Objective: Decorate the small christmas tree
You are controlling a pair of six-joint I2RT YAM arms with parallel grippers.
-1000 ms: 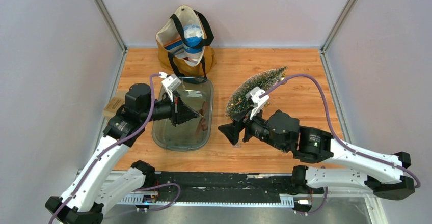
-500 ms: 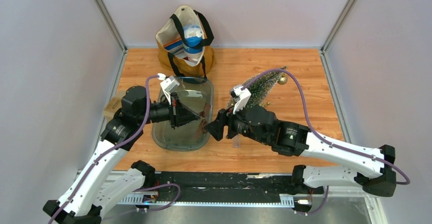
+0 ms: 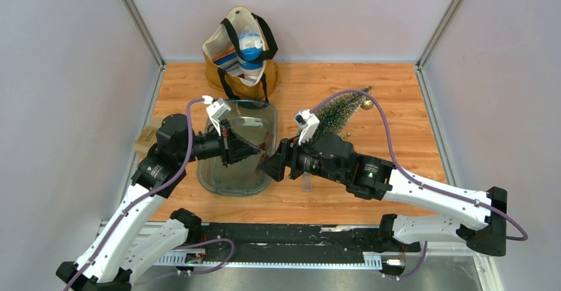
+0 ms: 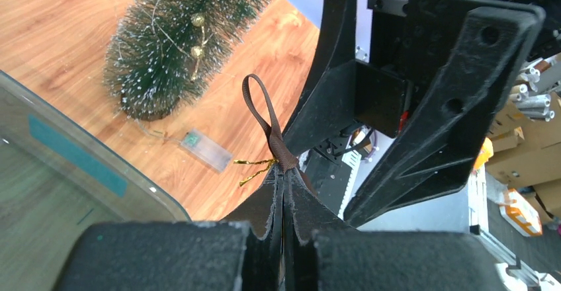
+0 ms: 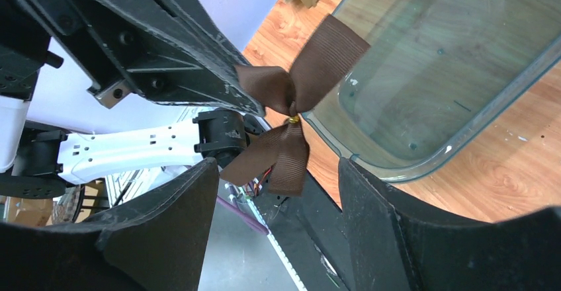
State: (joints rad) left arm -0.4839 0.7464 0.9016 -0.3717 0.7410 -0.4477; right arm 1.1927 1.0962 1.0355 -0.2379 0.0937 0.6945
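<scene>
The small christmas tree (image 3: 336, 112) lies on its side at the back right of the table; the left wrist view shows it (image 4: 178, 46) with gold beads in its needles. My left gripper (image 3: 259, 152) (image 4: 286, 172) is shut on a brown ribbon bow (image 5: 298, 86), held above the right rim of the clear tray (image 3: 206, 172). One loop of the bow (image 4: 261, 109) sticks out past the closed fingertips. My right gripper (image 3: 268, 166) (image 5: 276, 165) is open and faces the left one. The bow's tails hang just ahead of its spread fingers (image 5: 178, 205) without touching them.
A tan tote bag (image 3: 241, 46) with a blue bottle stands at the back. A small cardboard box (image 3: 147, 137) lies left of the tray. A clear battery box (image 3: 306, 184) (image 4: 205, 149) rests near the tree's base, a gold ball (image 3: 366, 104) by its tip.
My right arm has swung left from the tree's base to face the left gripper and the bow. The left gripper has shifted slightly, still holding the bow.
</scene>
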